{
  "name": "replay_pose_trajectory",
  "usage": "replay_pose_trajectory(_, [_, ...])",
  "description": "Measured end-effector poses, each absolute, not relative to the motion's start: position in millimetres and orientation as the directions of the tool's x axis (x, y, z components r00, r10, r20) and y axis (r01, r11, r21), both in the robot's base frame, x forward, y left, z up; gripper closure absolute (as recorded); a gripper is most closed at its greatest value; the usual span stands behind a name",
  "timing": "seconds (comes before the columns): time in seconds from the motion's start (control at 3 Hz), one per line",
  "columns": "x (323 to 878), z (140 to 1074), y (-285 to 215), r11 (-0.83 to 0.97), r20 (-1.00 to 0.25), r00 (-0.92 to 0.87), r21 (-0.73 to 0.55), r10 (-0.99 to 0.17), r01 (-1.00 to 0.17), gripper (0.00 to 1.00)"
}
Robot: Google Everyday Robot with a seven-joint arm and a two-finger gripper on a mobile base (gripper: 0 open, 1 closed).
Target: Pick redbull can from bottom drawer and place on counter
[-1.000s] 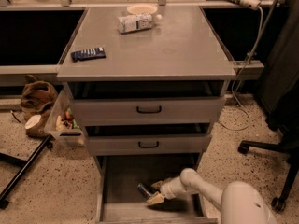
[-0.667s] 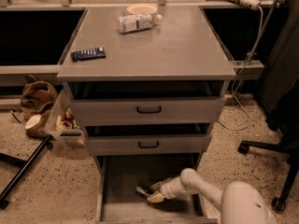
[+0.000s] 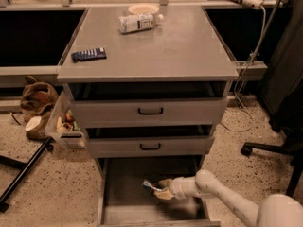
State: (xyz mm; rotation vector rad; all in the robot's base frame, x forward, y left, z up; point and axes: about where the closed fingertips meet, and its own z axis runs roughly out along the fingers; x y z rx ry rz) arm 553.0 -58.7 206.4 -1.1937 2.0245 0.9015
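Camera view: raised slightly since a second ago inside the bottom drawer (image 3: 123, 200), gripper (image 3: 161, 191) and redbull can (image 3: 149, 186) together, which suggests the grasp is made and the lift is starting. Clamped narrowly on the can, which pokes out just left of the fingertips. Well above the gripper, the counter (image 3: 184, 51), not yet reached.

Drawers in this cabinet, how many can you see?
3. The top drawer sits just under the counter. The middle drawer is below it. The bottom drawer is pulled out, with the gripper inside by the redbull can. None seem hidden.
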Motion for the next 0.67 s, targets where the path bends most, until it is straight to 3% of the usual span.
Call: replay_pose_trajectory(0.67, [537, 361, -83, 0.32, -0.864, -0.31, 0.186, -0.397, -0.929, 1.0])
